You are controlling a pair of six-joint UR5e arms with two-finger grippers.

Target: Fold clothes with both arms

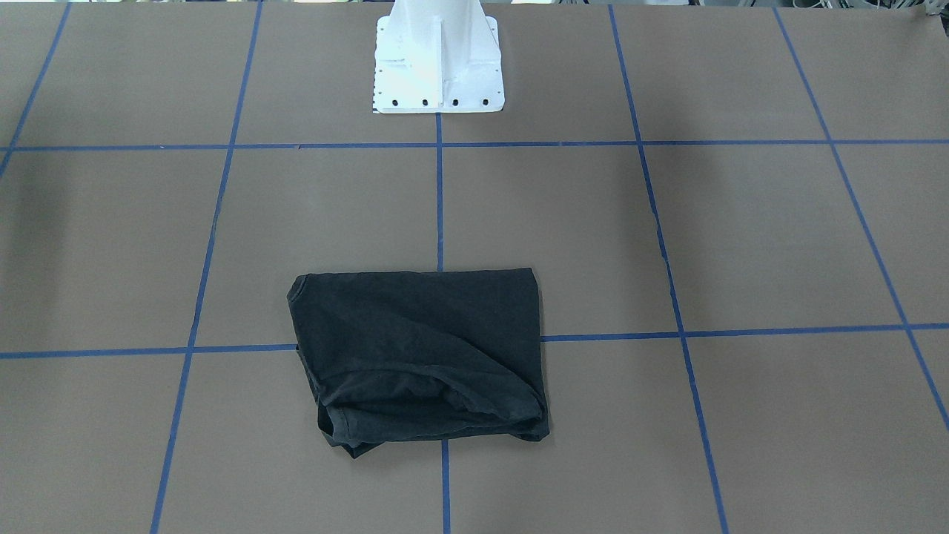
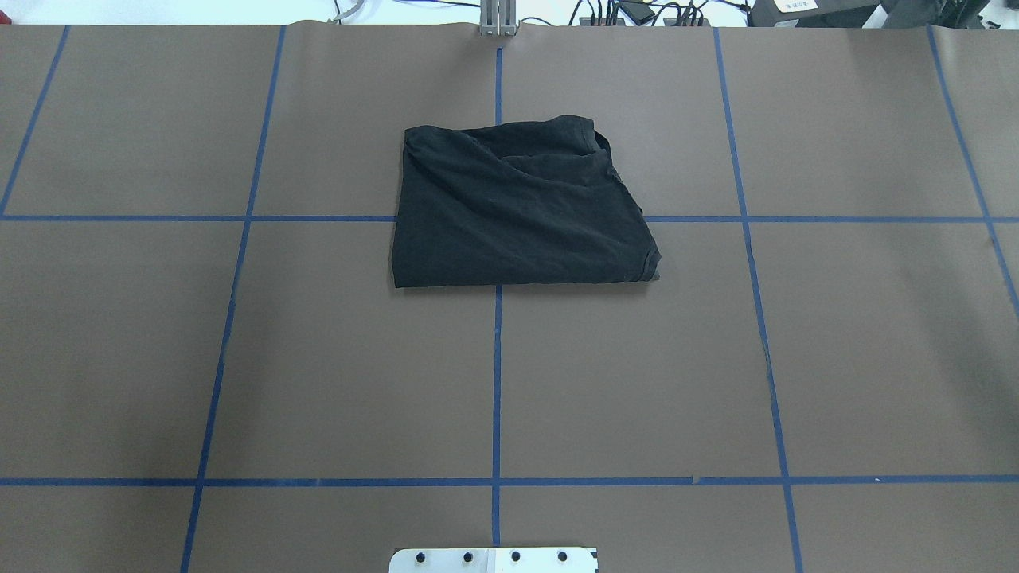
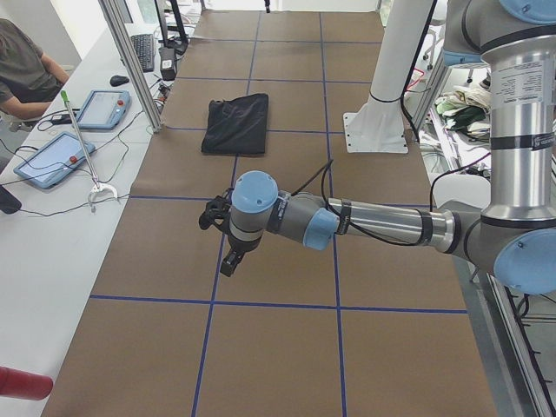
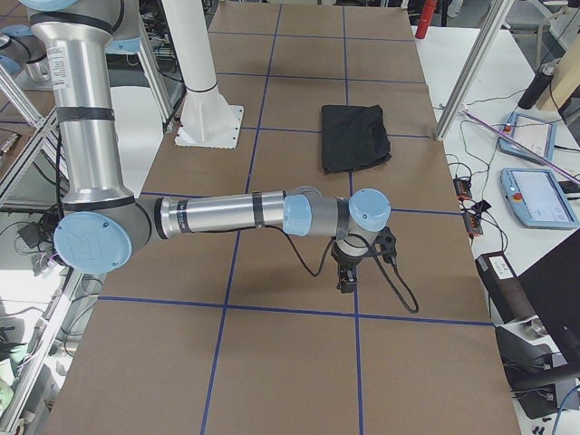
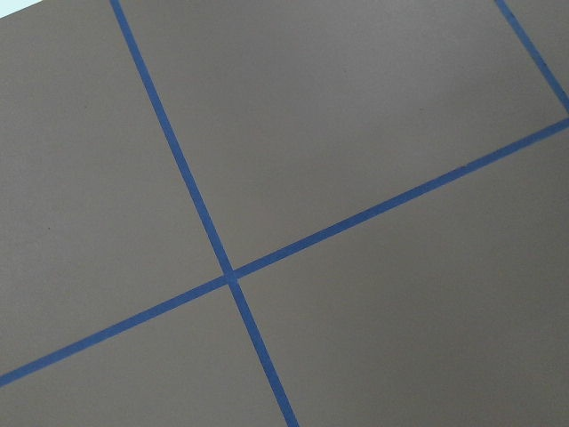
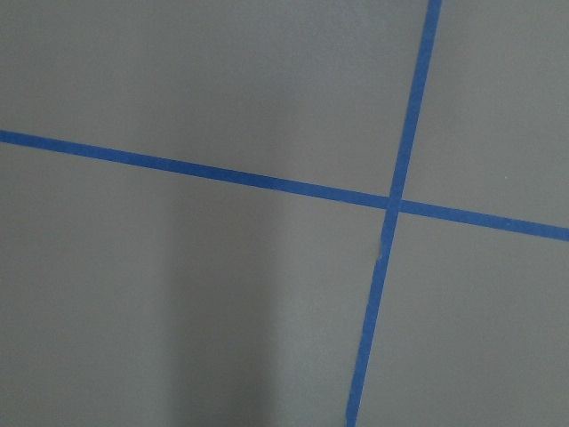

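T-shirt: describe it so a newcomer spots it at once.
On the brown table, find the white base plate at the robot's edge. Follow the blue tape line running away from its middle to the black T-shirt, a folded, wrinkled bundle, the only dark shape on the grid.

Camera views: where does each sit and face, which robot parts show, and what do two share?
Front-facing: across table, facing robot; folded black T-shirt, white base plate.
Overhead: behind robot, looking down; plate edge.
Exterior left: table's left end, looking along; silver left arm.
Exterior right: right end; silver right arm.
Left wrist: down at taped brown table; no body.
Right wrist: same.
Shared: shirt, first four.
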